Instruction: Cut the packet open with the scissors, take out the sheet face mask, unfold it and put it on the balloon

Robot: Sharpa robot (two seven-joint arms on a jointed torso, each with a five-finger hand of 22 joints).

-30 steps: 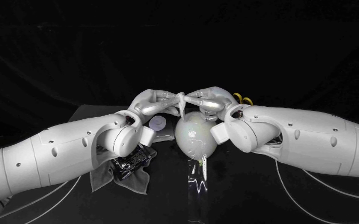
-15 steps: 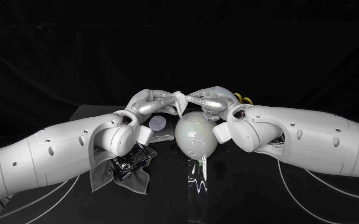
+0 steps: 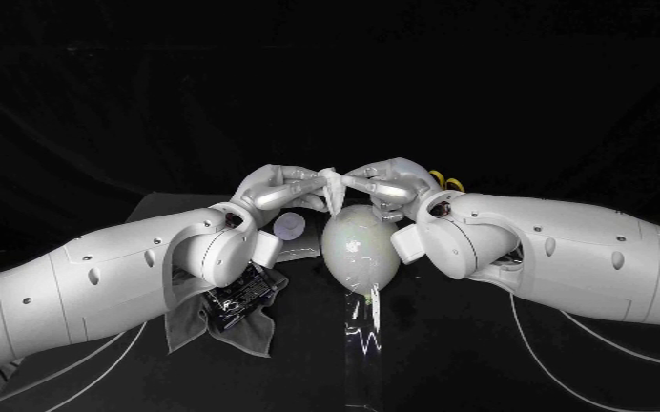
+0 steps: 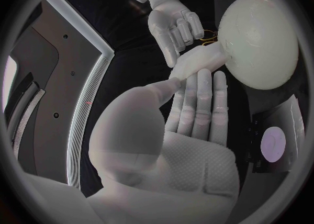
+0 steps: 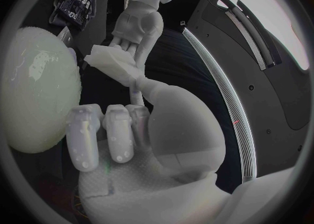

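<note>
Dangling tail of sheet mask (image 3: 332,183) hangs about as low as second ago; now bunched above balloon (image 3: 360,248), fingers of left hand (image 3: 282,188) and right hand (image 3: 389,183) clamped on it. Likely wet, limp, tear-prone: take opposite edges, peel apart gently.

You see the left hand (image 4: 193,130) pinching the folded mask (image 4: 196,63) just beside the balloon (image 4: 258,41), while the right hand (image 4: 173,25) grips the mask's far end.
</note>
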